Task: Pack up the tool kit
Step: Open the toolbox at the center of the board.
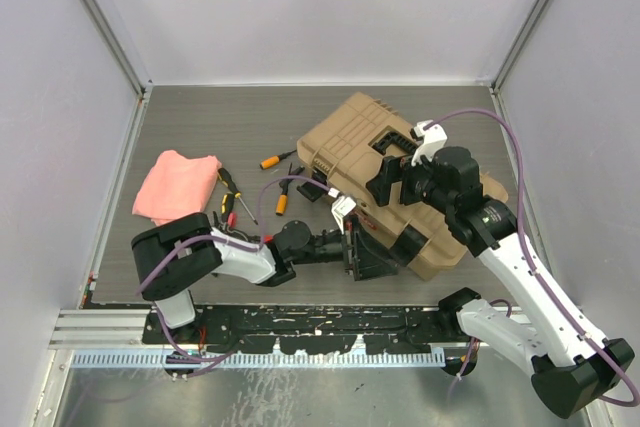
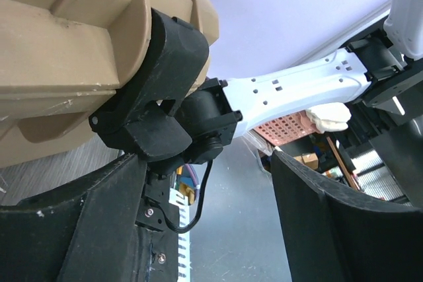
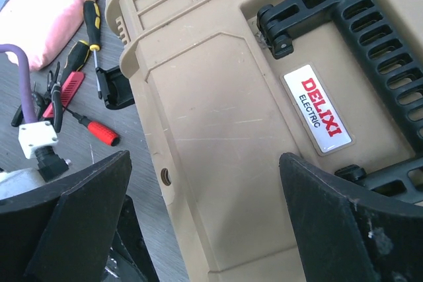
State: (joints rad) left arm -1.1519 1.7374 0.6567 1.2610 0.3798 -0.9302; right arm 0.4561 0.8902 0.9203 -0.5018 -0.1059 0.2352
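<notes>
Black fingers of the left gripper (image 2: 208, 183) fill the bottom of its wrist view. They stand well apart with nothing clamped between them, so this gripper is released. Its left finger sits just under a black latch (image 2: 158, 97) on the near side of the case (image 1: 365, 132), very close to it; I cannot tell whether they touch. From above, the left arm reaches low across the table (image 1: 200, 127) from its base at the near edge to that same side of the case.

The tan ribbed case lies on the right half of the table, turned at an angle to the table's edges, with its lid down. A second black latch (image 3: 117, 90) sticks out from the side that faces the tools.

The right gripper (image 3: 205, 163) hangs over the top of the case, its fingers spread wide and gripping nothing. Between them shows bare tan lid, and just beyond it a red-lettered label (image 3: 320, 109) and the black carry handle (image 3: 370, 37).

To the left of the case, the tools lie loose on the table, outside it: a red-handled screwdriver (image 3: 100, 131), pliers (image 3: 63, 94), a black-and-yellow screwdriver (image 3: 89, 21) and two orange-handled screwdrivers (image 1: 271, 160) (image 1: 282, 203).

Farther left, past the tools, lies a folded pink cloth (image 1: 175, 187).
</notes>
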